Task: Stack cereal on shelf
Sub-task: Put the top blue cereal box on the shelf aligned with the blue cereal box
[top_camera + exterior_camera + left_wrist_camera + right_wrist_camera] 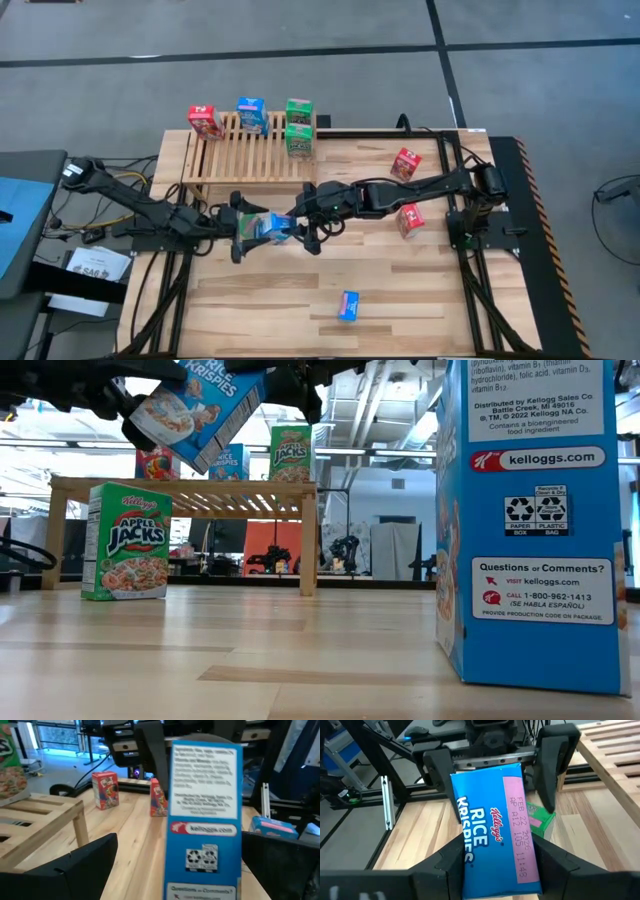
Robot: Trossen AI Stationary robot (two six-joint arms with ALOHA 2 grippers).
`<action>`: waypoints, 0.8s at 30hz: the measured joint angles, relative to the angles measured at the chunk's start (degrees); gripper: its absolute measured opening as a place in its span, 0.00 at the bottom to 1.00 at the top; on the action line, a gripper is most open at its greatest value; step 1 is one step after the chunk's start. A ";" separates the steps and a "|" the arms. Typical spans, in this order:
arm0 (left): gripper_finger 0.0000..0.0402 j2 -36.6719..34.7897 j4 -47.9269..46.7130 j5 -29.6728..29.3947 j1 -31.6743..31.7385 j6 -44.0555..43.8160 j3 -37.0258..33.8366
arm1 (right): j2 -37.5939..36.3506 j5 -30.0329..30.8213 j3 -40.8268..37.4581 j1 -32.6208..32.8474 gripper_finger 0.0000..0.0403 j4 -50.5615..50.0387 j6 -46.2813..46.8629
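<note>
The left gripper (243, 232) stands with its two dark fingers spread wide on either side of the blue rectangular Rice Krispies cardboard box (272, 228), not yet closed on it. That box hangs in the air over the middle of the table, just in front of the light slatted wooden shelf (240, 152), and the right gripper (296, 228) is clamped on its other end. This looks like a handover: the left fingers should close squarely on the flat sides and grip firmly before the right lets go, so the box neither tilts nor drops. Whether the left fingers already touch the cardboard I cannot tell from the wrist view. The held box reads "Kellogg's Rice Krispies" with a date stamp "FEB 22 2026", and its back carries "kelloggs.com". Beyond the right gripper, a green Apple Jacks cardboard box (126, 541) stands by the shelf, and nearest the low camera a second blue cardboard box (533, 520) prints "Questions or Comments?" and "1-800-962-1413".
</note>
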 joint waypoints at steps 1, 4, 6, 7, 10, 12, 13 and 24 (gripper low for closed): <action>0.98 0.00 -0.01 0.54 0.46 -0.60 0.00 | 0.00 0.00 0.00 -0.01 0.50 -0.17 0.00; 0.94 0.00 -0.01 3.34 1.82 -1.65 0.00 | 0.00 0.00 0.00 -0.01 0.50 -0.06 0.00; 0.88 0.00 -0.03 4.93 2.52 -2.45 0.00 | 0.00 0.00 0.00 -0.01 0.50 -0.10 0.00; 0.85 0.00 -0.03 5.47 2.81 -2.87 0.00 | 0.00 0.00 0.00 -0.03 0.50 -0.10 0.00; 0.74 0.00 -0.09 5.71 3.07 -3.86 0.00 | 0.00 0.02 0.00 -0.04 0.50 -0.06 0.00; 0.67 0.00 -0.11 5.75 3.06 -3.93 0.00 | 0.00 0.02 0.00 -0.08 0.50 -0.10 0.00; 0.64 0.00 -0.09 5.82 3.06 -3.97 0.00 | 0.00 0.04 0.00 -0.08 0.50 -0.10 0.00; 0.46 -0.02 -0.20 5.92 3.02 -5.33 0.00 | 0.00 0.07 0.00 -0.10 0.50 -0.10 0.09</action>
